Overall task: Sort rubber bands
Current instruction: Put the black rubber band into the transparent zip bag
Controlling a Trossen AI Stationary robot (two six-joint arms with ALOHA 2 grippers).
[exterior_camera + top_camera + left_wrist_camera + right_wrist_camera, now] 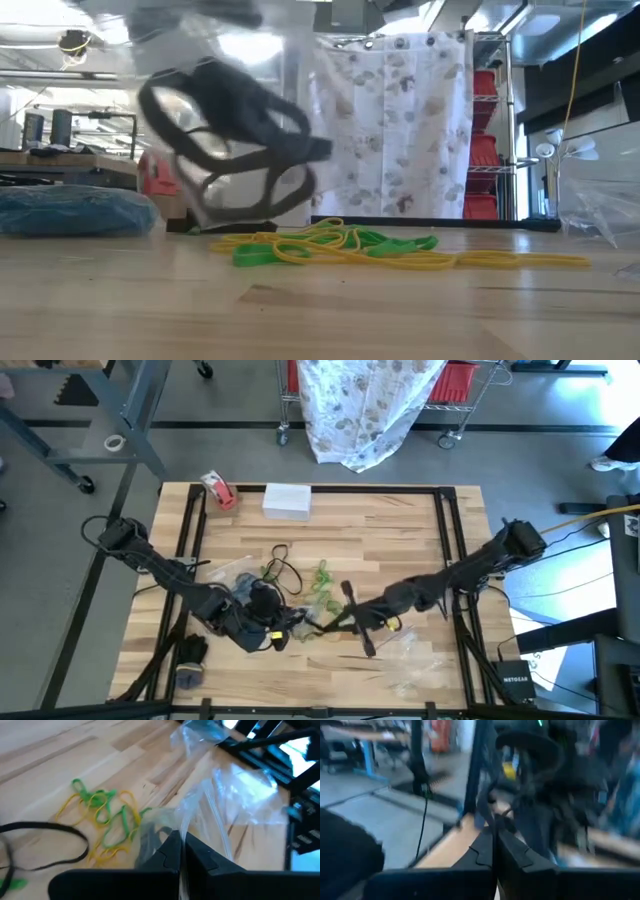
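Crinkly clear bag (235, 795) — left claw (181, 851) clamped, floppy rubber bands (107, 815)

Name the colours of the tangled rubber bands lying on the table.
Green and yellow rubber bands, clearest in the left wrist view.

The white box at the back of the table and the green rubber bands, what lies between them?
Bare wood, seen in the high view: nothing lies between the white box and the green rubber bands.

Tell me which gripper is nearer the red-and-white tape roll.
Left. The left gripper is low on the table's left half, the roll at the far-left corner. The right gripper sits nearer the middle, farther from it.
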